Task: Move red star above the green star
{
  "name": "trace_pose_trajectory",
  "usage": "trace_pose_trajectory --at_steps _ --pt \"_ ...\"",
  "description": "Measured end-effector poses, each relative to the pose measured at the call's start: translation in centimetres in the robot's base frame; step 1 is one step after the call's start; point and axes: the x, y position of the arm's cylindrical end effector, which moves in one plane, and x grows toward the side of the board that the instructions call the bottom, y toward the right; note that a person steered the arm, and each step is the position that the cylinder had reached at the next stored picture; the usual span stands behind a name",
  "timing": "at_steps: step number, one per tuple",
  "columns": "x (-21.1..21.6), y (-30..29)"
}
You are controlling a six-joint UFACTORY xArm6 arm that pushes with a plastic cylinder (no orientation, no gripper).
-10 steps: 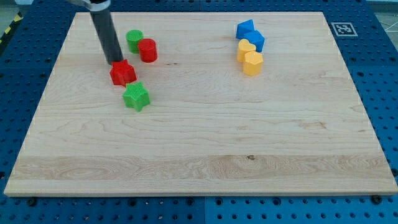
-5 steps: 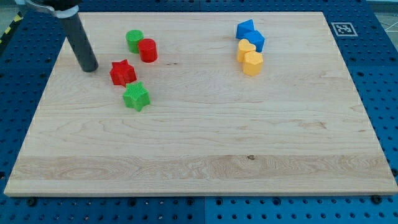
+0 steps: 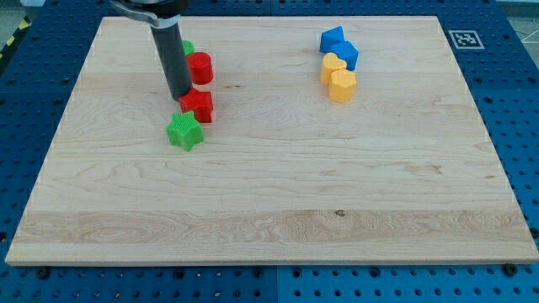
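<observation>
Camera view shows the red star [image 3: 198, 105] near the upper left of the wooden board [image 3: 278, 219], just above the green star [image 3: 184, 131] and a little toward the view's right of it; the two look almost touching. My tip [image 3: 179, 96] sits at the red star's left edge, touching it or nearly so. There is no pincer on this arm, only the dark rod, so nothing opens or closes.

I judge the task nearly done. To finish well, a small push toward the view's left, made from the star's right side, would centre it over the green star without knocking that one.

Behind the rod stand a red cylinder [image 3: 200, 67] and a partly hidden green block [image 3: 188, 48]. Far toward the view's right are two blue blocks [image 3: 339, 47] and two yellow blocks [image 3: 338, 78]. No containers are in view.
</observation>
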Motion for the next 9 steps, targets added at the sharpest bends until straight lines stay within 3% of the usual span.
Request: trace_pose_trajectory --at_steps 4,9 --pt "-0.1 9.0" --pt "0.3 -0.3"
